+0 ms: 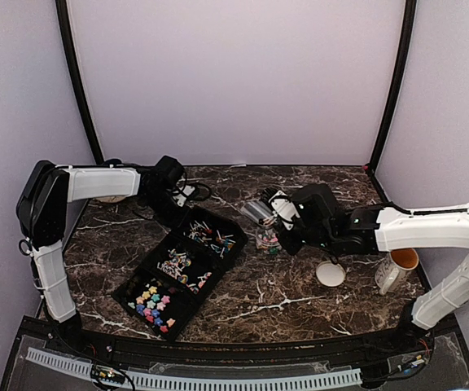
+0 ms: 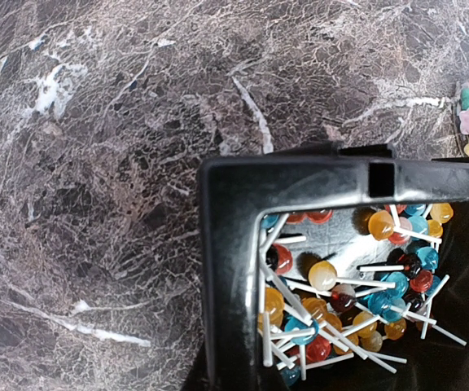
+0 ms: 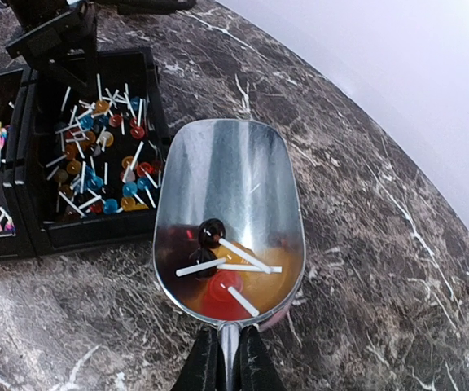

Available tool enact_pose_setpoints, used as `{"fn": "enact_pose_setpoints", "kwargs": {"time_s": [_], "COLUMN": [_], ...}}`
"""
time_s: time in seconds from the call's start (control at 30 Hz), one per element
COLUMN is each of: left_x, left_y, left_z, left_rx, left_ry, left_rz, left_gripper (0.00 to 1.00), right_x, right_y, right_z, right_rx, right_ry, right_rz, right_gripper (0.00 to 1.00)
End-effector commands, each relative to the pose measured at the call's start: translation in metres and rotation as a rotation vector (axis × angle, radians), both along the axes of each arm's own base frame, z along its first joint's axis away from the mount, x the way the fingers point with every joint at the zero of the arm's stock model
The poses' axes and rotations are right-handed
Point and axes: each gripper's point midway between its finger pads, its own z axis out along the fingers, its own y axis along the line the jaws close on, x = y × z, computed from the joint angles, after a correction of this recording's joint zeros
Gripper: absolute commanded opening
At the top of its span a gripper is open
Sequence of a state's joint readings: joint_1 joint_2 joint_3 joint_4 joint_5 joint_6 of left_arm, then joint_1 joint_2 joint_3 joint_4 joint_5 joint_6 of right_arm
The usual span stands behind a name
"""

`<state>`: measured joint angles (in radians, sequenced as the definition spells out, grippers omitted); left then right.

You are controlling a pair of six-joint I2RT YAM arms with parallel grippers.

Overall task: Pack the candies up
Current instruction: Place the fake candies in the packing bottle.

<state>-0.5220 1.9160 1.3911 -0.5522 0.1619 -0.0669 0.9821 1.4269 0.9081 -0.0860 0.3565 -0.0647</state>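
Grasping the scoop point(image 3: 230, 179) by its handle, the right gripper point(image 3: 228, 358) holds a few candies point(image 3: 218, 281) above the table point(image 3: 373, 244) just right of the tray point(image 3: 96, 232), while the left gripper point(image 1: 181, 202) clamps the candy-filled tray's far wall.

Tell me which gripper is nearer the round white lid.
Right. The right gripper, holding a metal scoop, hangs just beyond the lid; the left gripper sits across the black tray.

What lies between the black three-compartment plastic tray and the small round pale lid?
A clear jar of candies stands between tray and lid; the top view shows it.
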Motion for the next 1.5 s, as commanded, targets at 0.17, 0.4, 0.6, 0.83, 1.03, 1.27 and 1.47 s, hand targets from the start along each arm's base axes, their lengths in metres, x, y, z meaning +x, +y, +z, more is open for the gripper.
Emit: {"fn": "enact_pose_setpoints", "kwargs": {"time_s": [0.17,0.4,0.6,0.83,1.03,1.27,1.47], "left_x": [0.005,0.004,0.004,0.004,0.004,0.004,0.004], "left_y": [-0.01,-0.011,-0.011,-0.011,-0.011,-0.011,-0.011], "left_z": [0.041,0.042,0.043,0.043,0.043,0.042,0.042], "left_rx": [-0.092,-0.099,-0.1,-0.099,-0.099,-0.098,-0.097], "left_ry": [-0.078,-0.077,-0.078,-0.077,-0.079,-0.076,-0.078], "left_rz": [-0.001,-0.003,-0.002,-0.003,-0.004,-0.005,-0.005], "left_gripper": [0.0,0.0,0.0,0.0,0.0,0.0,0.0], "right_x": [-0.011,-0.023,-0.029,-0.027,-0.023,-0.017,-0.015], "right_y": [-0.057,-0.071,-0.074,-0.071,-0.068,-0.063,-0.061], "right_z": [-0.009,-0.012,-0.014,-0.016,-0.02,-0.021,-0.023], "right_rx": [-0.143,-0.177,-0.229,-0.263,-0.303,-0.341,-0.38], "right_ry": [0.085,0.146,0.187,0.192,0.192,0.189,0.194], "right_rz": [-0.146,-0.163,-0.141,-0.127,-0.117,-0.108,-0.096], "right_gripper": [0.0,0.0,0.0,0.0,0.0,0.0,0.0]}}
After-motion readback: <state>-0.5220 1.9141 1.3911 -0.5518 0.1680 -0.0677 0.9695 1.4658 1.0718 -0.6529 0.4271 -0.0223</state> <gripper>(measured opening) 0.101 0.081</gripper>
